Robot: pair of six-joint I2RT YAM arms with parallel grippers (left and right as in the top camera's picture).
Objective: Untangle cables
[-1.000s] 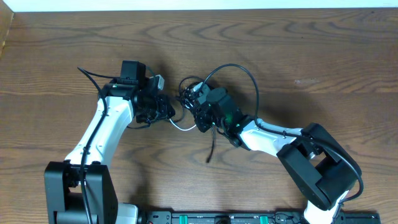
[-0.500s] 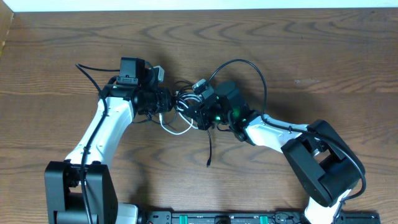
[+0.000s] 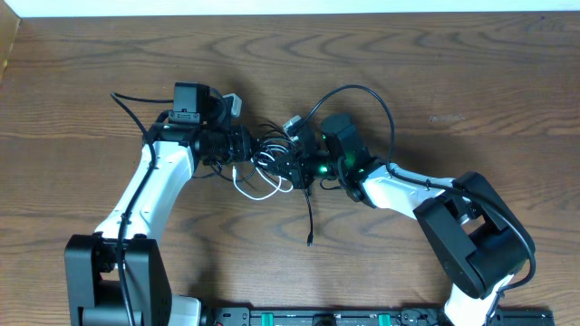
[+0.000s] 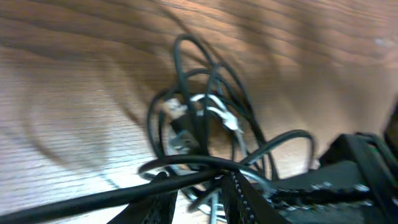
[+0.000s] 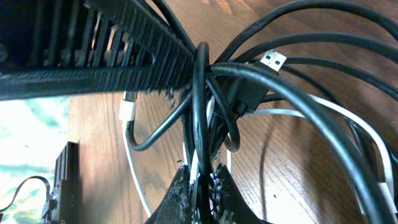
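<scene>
- Your right gripper is closed tight on one black cable. In the right wrist view that cable runs straight up from between the fingertips.
- Your left gripper faces the right one, and the cables are bunched in a knot between the two.
- In the left wrist view the left gripper's fingers stand partly apart with a dark cable crossing at their tips. The view is blurred, so you cannot tell whether it is clamped.
- The white cable loops out on the near side of the knot, just below the left gripper.
- A wide black loop arches behind the right gripper, and a loose black end trails towards the arm bases.
- Everything lies on a brown wood-grain table.
- A pale strip runs beyond the table's far edge, and a black rail runs along the near edge.
</scene>
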